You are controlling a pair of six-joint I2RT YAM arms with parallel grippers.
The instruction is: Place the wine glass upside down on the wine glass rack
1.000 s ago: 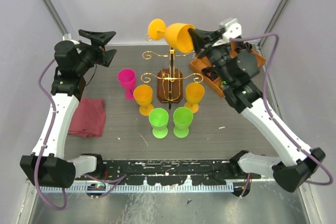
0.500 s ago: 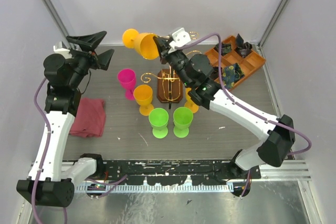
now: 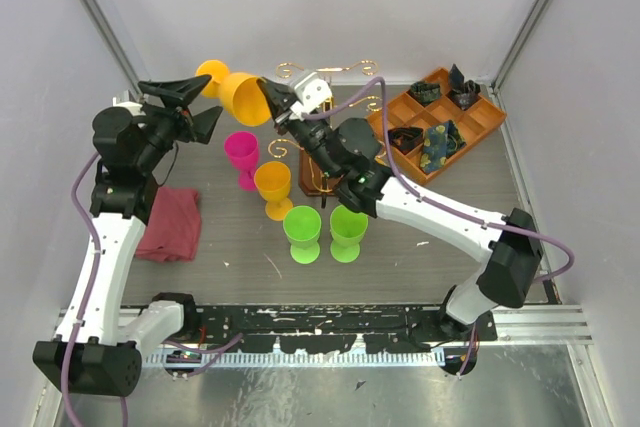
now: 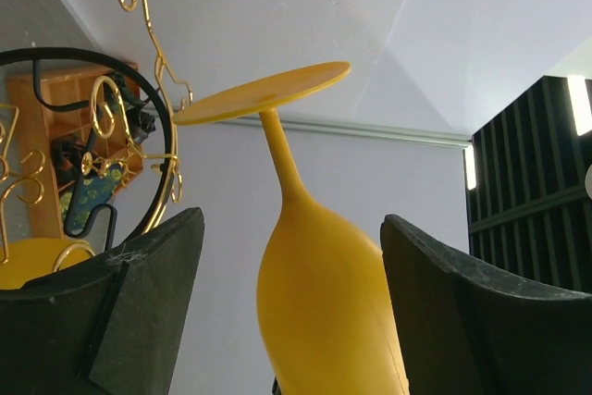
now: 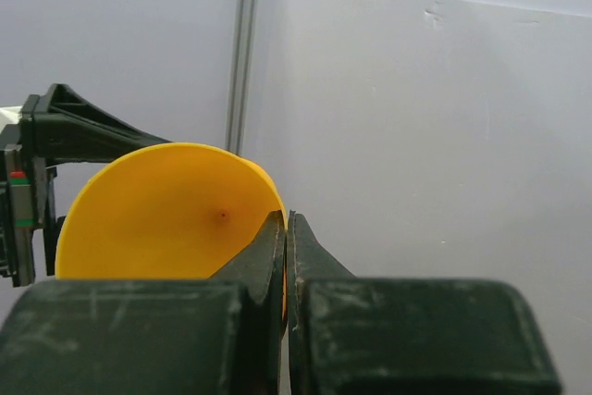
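One glossy yellow-orange wine glass point(image 3: 238, 95), tilted in mid-air.
The right end effector point(image 3: 272, 105) pinches its thin rim, and its bowl sits between the left end effector's point(image 3: 212, 97) spread dark fingers. Below the right end effector stands the gold-wire wine glass rack point(image 3: 312, 179). A pink goblet point(image 3: 240, 150) stands below the left end effector.

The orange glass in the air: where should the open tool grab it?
Probably the thin stem, coming from the left. The right tool pinches the rim, so that end is taken. The left tool, open, sits either side of the orange glass, and the wide foot and bowl would stop it slipping.
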